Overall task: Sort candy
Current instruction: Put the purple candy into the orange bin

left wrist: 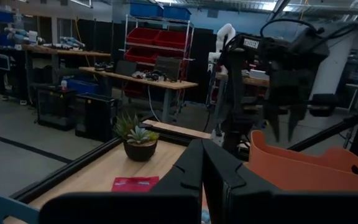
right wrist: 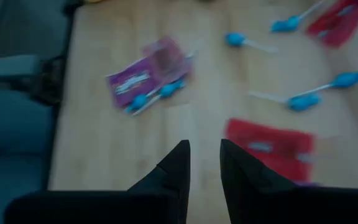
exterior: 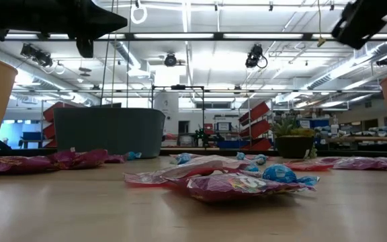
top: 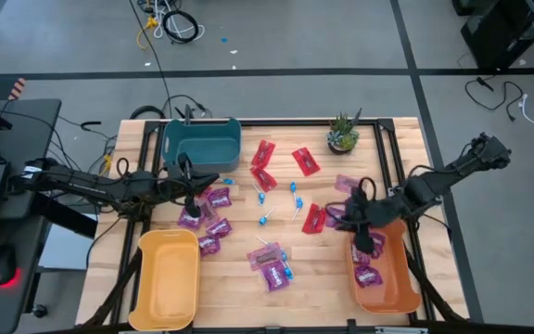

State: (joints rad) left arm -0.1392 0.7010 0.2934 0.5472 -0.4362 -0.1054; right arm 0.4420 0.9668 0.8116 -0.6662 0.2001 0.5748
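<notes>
Right end effector (top: 371, 243) over near end of orange bin (top: 399, 283), fingers a narrow gap apart, nothing between them in wrist view. Nearest candy: purple packets on worktop and in the bin; red packet (top: 314, 218) on worktop (top: 323, 278), just beside them toward centre, long axis roughly front-to-back. Blue lollipops (top: 296, 199) farther inward. Left end effector (top: 191, 197) closed, empty, hovering by purple packets (top: 204, 209). Right arm likely nearer the red one.

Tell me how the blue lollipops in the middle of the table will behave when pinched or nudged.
Each blue lollipop is a small round head on a thin white stick, so a nudge would probably make it pivot or roll. It looks light and likely skids on the smooth wooden table. The thin stick gives little to pinch.
</notes>
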